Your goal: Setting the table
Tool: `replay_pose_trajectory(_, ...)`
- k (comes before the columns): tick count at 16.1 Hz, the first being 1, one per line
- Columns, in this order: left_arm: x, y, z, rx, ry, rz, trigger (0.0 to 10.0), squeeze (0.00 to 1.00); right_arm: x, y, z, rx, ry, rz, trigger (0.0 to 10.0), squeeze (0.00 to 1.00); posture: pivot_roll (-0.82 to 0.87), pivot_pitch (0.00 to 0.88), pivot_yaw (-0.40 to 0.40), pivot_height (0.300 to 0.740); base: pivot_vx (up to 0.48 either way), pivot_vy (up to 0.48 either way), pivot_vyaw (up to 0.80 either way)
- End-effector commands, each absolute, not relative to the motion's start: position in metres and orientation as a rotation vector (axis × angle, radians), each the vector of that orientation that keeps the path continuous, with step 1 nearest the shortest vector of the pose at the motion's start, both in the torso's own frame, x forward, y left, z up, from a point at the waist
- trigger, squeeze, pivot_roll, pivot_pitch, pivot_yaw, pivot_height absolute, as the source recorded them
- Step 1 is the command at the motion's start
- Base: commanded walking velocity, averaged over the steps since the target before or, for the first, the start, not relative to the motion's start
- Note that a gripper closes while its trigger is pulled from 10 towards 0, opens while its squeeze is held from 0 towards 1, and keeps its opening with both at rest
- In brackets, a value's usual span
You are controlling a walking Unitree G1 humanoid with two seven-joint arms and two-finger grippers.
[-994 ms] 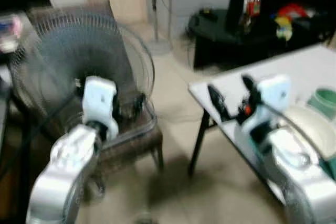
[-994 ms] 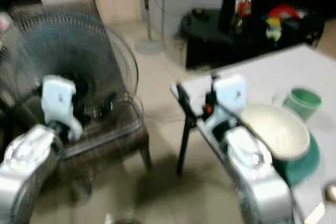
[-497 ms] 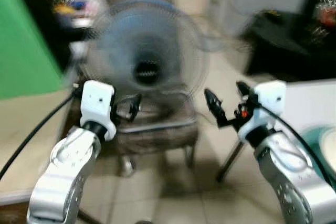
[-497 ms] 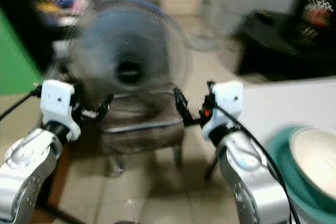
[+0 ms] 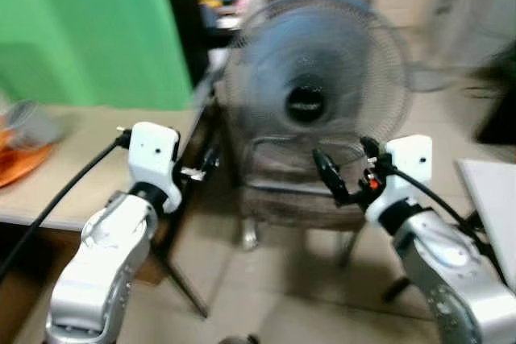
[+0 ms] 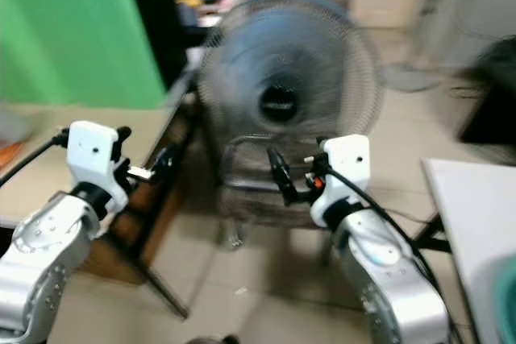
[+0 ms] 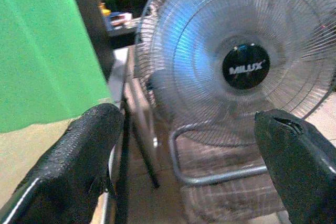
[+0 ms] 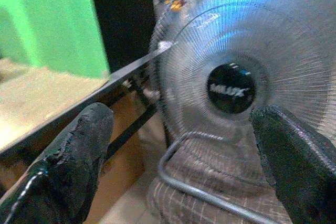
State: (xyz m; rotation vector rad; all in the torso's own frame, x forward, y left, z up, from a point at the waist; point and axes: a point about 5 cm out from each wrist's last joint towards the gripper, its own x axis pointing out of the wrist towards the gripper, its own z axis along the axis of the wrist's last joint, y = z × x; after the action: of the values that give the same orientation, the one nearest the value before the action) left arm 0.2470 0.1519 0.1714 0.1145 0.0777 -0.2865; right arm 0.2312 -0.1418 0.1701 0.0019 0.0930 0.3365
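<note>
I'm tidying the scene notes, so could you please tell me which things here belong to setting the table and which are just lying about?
For the job:
white table
beige table
left hand, open
right hand, open

Lying about:
fan
chair
green board
orange thing

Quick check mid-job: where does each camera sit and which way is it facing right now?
Head stereo pair: looks forward and down at the round silver wire-caged fan on a chair; both silver arms, the left hand and the right hand show.
Left wrist: looks along its open black fingers at the fan.
Right wrist: likewise, fingers open.
All views share the fan.
</note>
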Motion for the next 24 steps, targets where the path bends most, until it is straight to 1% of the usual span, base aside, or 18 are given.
replay_pose_trajectory(1,0.247,0.153,0.171,0.130,0.078,-0.284,10.0,0.00,0.231,-0.141,0.168,0.014,0.100,0.353,10.0,1.00,0.09,0.000,0.067,0.740,0.000,0.000,0.80)
replay_pose_trajectory(4,0.247,0.160,0.171,0.121,0.078,-0.243,10.0,0.00,0.232,-0.139,0.171,0.029,0.101,0.383,10.0,1.00,0.10,0.000,0.056,0.740,0.000,0.000,0.80)
replay_pose_trajectory(6,0.246,0.158,0.169,0.118,0.075,-0.254,10.0,0.00,0.231,-0.140,0.167,0.018,0.114,0.408,10.0,1.00,0.10,0.000,0.054,0.740,0.000,0.000,0.80)
replay_pose_trajectory(8,0.249,0.161,0.175,0.116,0.052,-0.235,10.0,0.00,0.233,-0.135,0.170,0.053,0.106,0.458,10.0,1.00,0.11,0.000,0.048,0.740,0.000,0.000,0.80)
replay_pose_trajectory(9,0.249,0.161,0.174,0.115,0.053,-0.237,10.0,0.00,0.233,-0.134,0.168,0.029,0.108,0.476,10.0,1.00,0.12,0.000,0.047,0.740,0.000,0.000,0.80)
replay_pose_trajectory(11,0.246,0.162,0.174,0.125,0.049,-0.249,10.0,0.00,0.234,-0.137,0.164,0.032,0.111,0.446,10.0,1.00,0.12,0.000,0.040,0.740,0.000,0.000,0.80)
replay_pose_trajectory(12,0.245,0.164,0.176,0.107,0.043,-0.242,10.0,0.00,0.235,-0.134,0.168,0.056,0.097,0.465,10.0,1.00,0.12,0.000,0.044,0.740,0.000,0.000,0.80)
replay_pose_trajectory(14,0.244,0.162,0.174,0.111,0.047,-0.259,10.0,0.00,0.232,-0.133,0.165,0.023,0.103,0.504,10.0,1.00,0.13,0.000,0.051,0.740,0.264,0.000,0.80)
replay_pose_trajectory(17,0.246,0.164,0.179,0.103,0.034,-0.259,10.0,0.00,0.234,-0.131,0.166,0.048,0.101,0.503,10.0,1.00,0.12,0.000,0.048,0.740,0.279,0.000,0.80)
replay_pose_trajectory(18,0.245,0.164,0.175,0.112,0.045,-0.257,10.0,0.00,0.232,-0.131,0.163,0.024,0.104,0.515,10.0,1.00,0.12,0.000,0.054,0.740,0.300,0.000,0.00)
replay_pose_trajectory(20,0.244,0.163,0.174,0.113,0.048,-0.267,10.0,0.00,0.232,-0.135,0.158,0.046,0.128,0.470,10.0,1.00,0.12,0.000,0.044,0.740,0.298,0.000,0.00)
replay_pose_trajectory(21,0.244,0.164,0.175,0.104,0.044,-0.260,10.0,0.00,0.233,-0.135,0.159,0.053,0.125,0.468,10.0,0.97,0.12,0.000,0.044,0.740,0.300,0.000,0.00)
replay_pose_trajectory(22,0.243,0.165,0.173,0.105,0.049,-0.250,10.0,0.00,0.232,-0.135,0.160,0.052,0.120,0.480,10.0,0.89,0.13,0.000,0.044,0.740,0.296,0.000,0.00)
replay_pose_trajectory(23,0.242,0.164,0.171,0.107,0.054,-0.254,10.0,0.00,0.231,-0.136,0.158,0.048,0.122,0.483,10.0,0.88,0.12,0.000,0.041,0.740,0.304,0.000,0.00)
replay_pose_trajectory(24,0.241,0.164,0.172,0.104,0.052,-0.261,10.0,0.00,0.231,-0.136,0.158,0.034,0.120,0.487,10.0,0.91,0.12,0.000,0.034,0.740,0.300,0.000,0.00)
